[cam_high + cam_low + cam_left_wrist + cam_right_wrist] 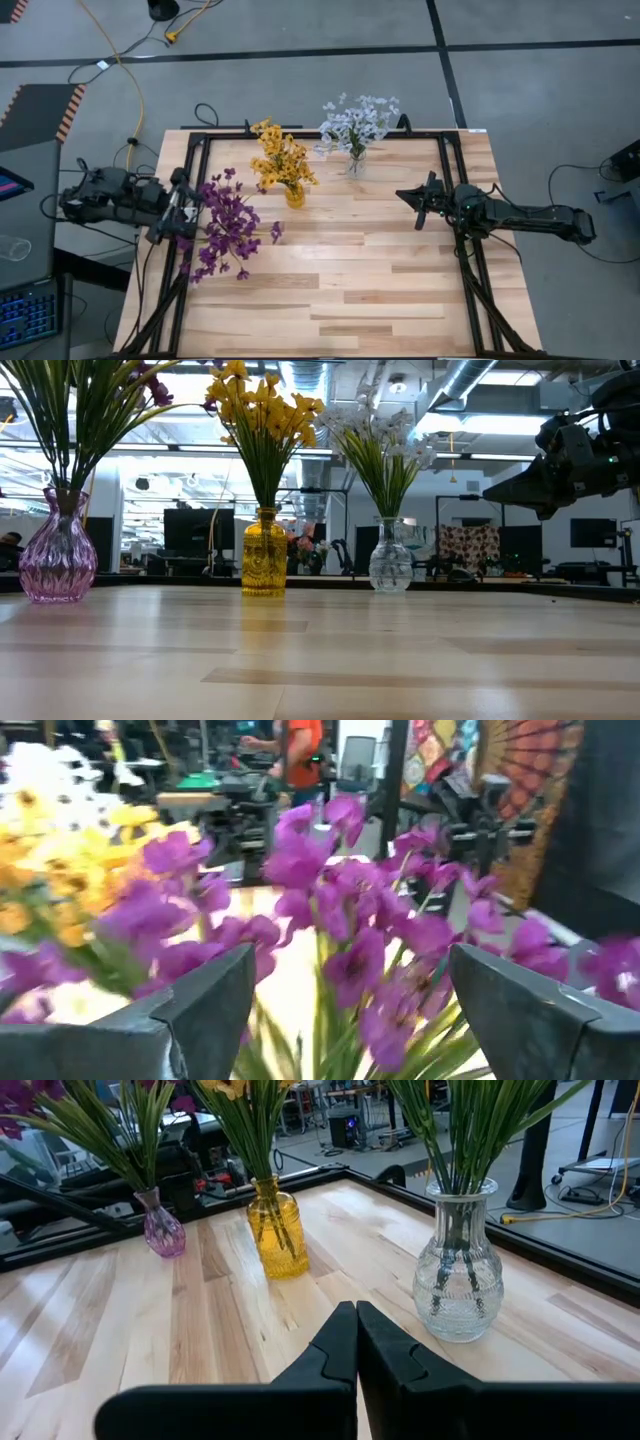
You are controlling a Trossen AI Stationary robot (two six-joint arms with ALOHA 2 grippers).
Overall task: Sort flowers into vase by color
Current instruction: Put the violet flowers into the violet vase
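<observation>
Two left fingers (210,1000) spread | purple flowers (340,920) between, untouched

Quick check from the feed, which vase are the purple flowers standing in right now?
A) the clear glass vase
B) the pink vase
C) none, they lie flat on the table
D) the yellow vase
B: the low view shows the purple flowers with their green stems running down into the pink vase, while the yellow vase and clear vase hold other bunches.
</observation>
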